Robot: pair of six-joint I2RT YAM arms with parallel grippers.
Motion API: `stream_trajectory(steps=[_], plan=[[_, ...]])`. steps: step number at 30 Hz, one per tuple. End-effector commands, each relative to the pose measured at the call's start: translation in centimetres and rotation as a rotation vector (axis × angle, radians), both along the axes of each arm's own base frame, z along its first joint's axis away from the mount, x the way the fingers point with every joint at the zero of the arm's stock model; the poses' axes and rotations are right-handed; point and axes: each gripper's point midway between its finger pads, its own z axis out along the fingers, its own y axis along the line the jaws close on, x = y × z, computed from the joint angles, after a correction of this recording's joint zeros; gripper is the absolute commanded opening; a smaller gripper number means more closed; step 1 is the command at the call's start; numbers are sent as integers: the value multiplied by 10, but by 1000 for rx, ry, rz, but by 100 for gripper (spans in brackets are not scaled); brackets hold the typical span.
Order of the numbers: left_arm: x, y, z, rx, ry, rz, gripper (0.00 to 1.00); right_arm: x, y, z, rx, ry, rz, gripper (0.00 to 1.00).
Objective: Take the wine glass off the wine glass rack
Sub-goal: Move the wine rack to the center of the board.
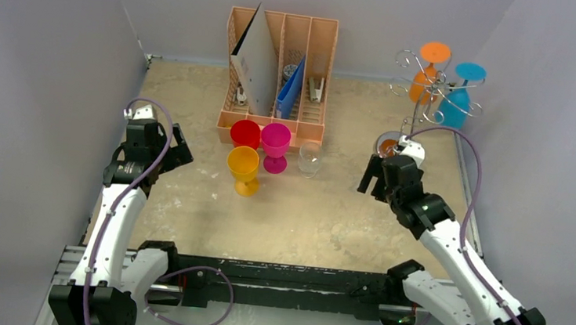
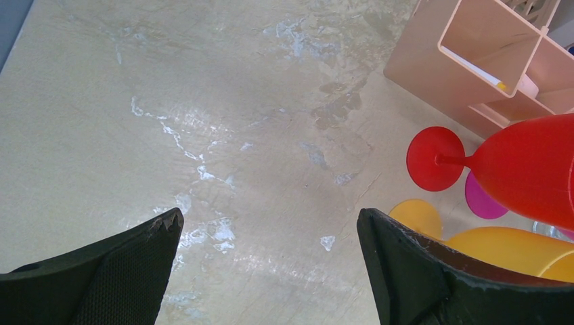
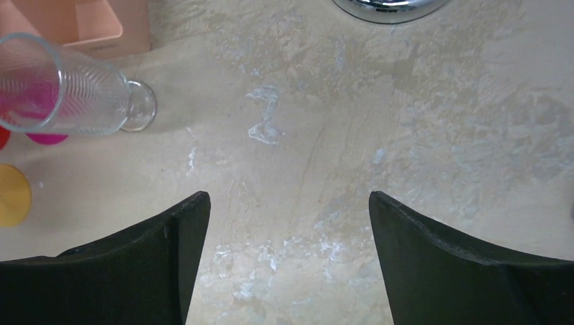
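Right gripper (image 3: pixel 285 203) spread wide, empty, over beige counter (image 3: pixel 325 135), disc base of the silver wire wine glass rack (image 3: pixel 389 8) just ahead, left gripper (image 2: pixel 271 223) wide, empty too

The left gripper (image 2: pixel 271 220) is hovering, jaws spread wide, over the mottled tabletop (image 2: pixel 203 101); a red goblet (image 2: pixel 535 169), a yellow goblet (image 2: pixel 508 247) and a peach organiser (image 2: pixel 433 61) are showing at right.

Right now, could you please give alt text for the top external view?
An orange wine glass and a blue wine glass hang inverted on the wine glass rack, far right; the open right end effector hovers near its base. Four glasses stand before a peach organiser.
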Motion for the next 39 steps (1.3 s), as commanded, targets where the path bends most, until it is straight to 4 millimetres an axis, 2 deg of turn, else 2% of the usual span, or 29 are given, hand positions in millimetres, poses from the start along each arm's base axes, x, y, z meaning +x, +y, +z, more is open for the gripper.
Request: stream_trajectory(steps=[1, 5, 8, 14, 19, 23, 25, 28, 32, 35, 39], plan=[[6, 0, 15, -14, -50, 7, 99, 27, 7, -7, 185, -17, -41, 89], [6, 0, 16, -13, -53, 9, 99, 54, -2, -13, 280, -36, -97, 90], [6, 0, 16, -15, -53, 6, 99, 72, -9, -7, 341, -46, -131, 90], [6, -2, 15, -20, -54, 0, 99, 114, -29, -2, 317, -144, -176, 91], [8, -3, 16, -24, -59, -11, 99, 143, -55, -2, 261, -217, -215, 91], [8, -4, 15, -27, -58, -15, 99, 167, -75, -3, 220, -346, -236, 91], [9, -5, 15, -28, -59, -19, 98, 178, -76, -4, 204, -400, -214, 91], [9, -5, 15, -31, -59, -21, 99, 192, -92, -4, 189, -443, -221, 91], [9, -5, 14, -30, -57, -22, 99, 199, -111, -14, 167, -422, -273, 91], [9, -5, 15, -31, -60, -21, 99, 208, -113, -19, 170, -418, -245, 89], [10, -6, 14, -30, -60, -24, 99, 220, -104, -26, 204, -418, -177, 84]])
